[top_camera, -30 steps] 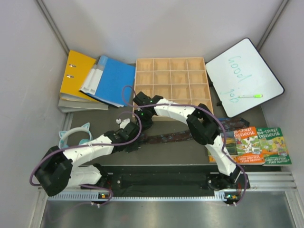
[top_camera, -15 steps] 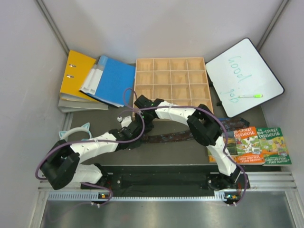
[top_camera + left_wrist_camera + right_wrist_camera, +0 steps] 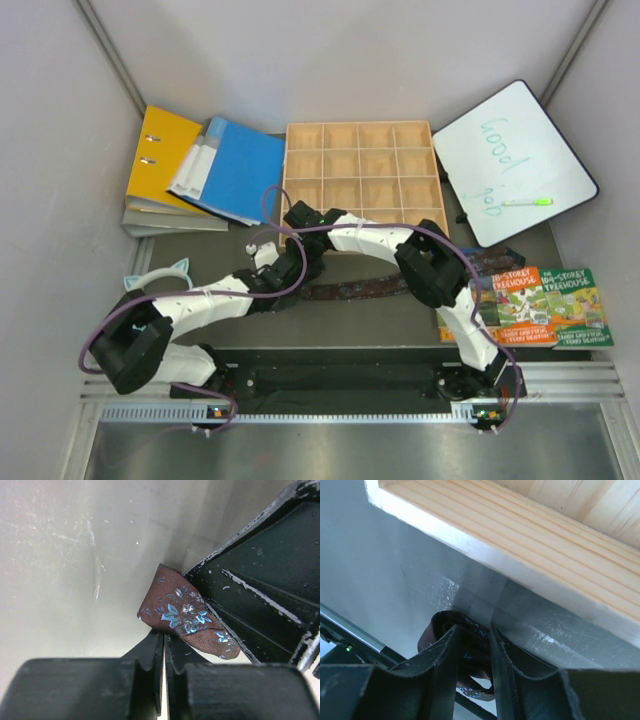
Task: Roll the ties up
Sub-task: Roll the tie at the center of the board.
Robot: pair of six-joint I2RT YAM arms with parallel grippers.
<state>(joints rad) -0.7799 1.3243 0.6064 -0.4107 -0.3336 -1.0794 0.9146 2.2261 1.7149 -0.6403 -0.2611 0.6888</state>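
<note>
We see a grey worktop (image 3: 370, 325) with a wooden compartment tray (image 3: 360, 165) towards its far edge. A dark patterned tie (image 3: 350, 290) lies across the middle, stretching towards the right edge. Just before the tray, the right jaws are part open at its bunched end; the left jaws, closed, sit against a folded corner.

Wood box (image 3: 358, 185) in middle of grey table (image 3: 390, 325). White wall behind box (image 3: 340, 60), white wall left (image 3: 50, 200), white wall right (image 3: 612, 240). Yellow folder (image 3: 160, 150) and blue folder (image 3: 235, 170) left of box. Whiteboard (image 3: 515, 160) right of box. Books (image 3: 545, 305) right of box, nearer. Shiny metal sheet (image 3: 350, 450) nearest, past table edge. Soft, even light.
</note>
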